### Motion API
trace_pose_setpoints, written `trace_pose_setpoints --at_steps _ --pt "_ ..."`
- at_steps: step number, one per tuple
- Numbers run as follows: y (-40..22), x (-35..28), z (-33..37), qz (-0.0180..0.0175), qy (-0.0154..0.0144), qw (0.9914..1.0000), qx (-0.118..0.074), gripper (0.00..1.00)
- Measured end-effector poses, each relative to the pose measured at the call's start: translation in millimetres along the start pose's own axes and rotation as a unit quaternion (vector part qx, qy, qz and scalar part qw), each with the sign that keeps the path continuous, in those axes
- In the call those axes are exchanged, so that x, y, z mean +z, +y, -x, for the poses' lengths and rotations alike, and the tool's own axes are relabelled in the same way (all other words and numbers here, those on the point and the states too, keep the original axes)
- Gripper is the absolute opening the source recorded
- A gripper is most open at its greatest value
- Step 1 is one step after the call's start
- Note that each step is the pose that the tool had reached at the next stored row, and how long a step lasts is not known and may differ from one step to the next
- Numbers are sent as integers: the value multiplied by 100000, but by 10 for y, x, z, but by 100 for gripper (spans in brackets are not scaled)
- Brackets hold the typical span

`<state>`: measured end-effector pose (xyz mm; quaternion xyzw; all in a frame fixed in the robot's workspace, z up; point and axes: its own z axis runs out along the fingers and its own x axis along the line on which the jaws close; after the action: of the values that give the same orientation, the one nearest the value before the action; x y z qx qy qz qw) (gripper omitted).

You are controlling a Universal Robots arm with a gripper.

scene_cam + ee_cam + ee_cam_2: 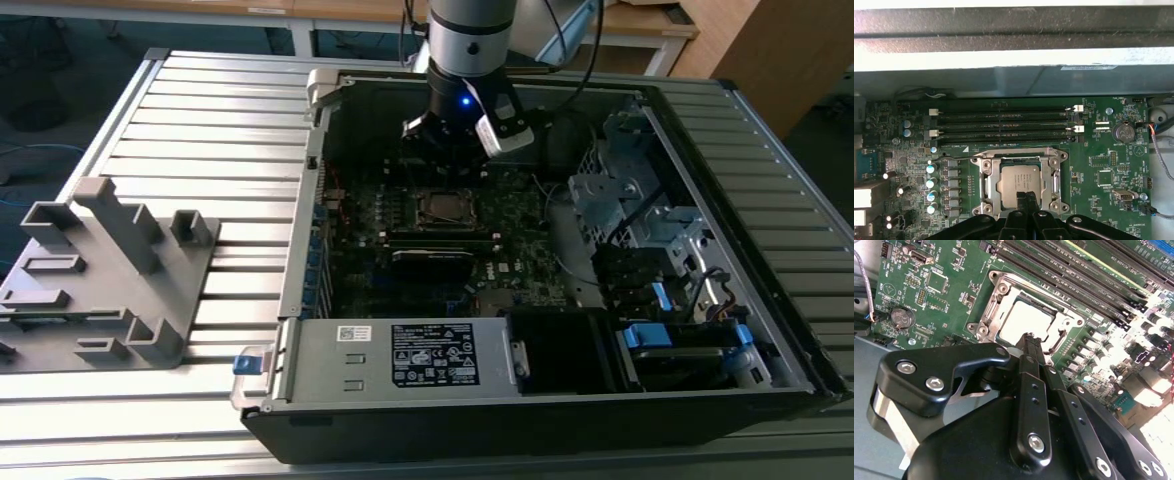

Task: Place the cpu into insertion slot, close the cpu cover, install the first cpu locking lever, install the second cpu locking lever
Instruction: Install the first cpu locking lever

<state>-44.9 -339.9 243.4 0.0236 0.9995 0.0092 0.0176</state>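
In the exterior view, a grey fixture [114,275] sits at the left on the slatted table [200,130], well apart from the open computer case [299,250]. The case walls fence in the motherboard [514,270] on all sides. A labelled metal box [400,355] lies along the near edge and a drive cage [627,190] stands at the exterior view's right, so the free room is straight above the board.

The gripper [447,168] hangs inside the case, just behind the cpu [445,205]. The cpu [1019,180] sits in the insertion slot [996,290], and the cpu cover [1056,177] lies down around it as a silver frame.

In both wrist views the gripper [1029,339] has its fingers pressed together with nothing between them. The tips [1025,197] are over the cpu's [1024,320] edge; whether they touch it cannot be told.

The first wrist view takes in the memory slots [1004,125] and the case wall beyond. The second wrist view shows the gripper's black linkage up close and a coin battery [901,317] to one side.
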Motion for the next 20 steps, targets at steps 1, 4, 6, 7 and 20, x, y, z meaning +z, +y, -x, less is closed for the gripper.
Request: trace_pose_setpoints --at_steps 1,4,6,7,20 --pt "0 0 0 0 -1 100000 0 11" --pt "0 -1 0 1 -3 100000 0 11" --pt "0 -1 -3 -5 0 100000 -2 11" --pt "0 -1 -8 -7 3 100000 -4 11" --pt "-8 -4 -166 4 -80 100000 -2 11"
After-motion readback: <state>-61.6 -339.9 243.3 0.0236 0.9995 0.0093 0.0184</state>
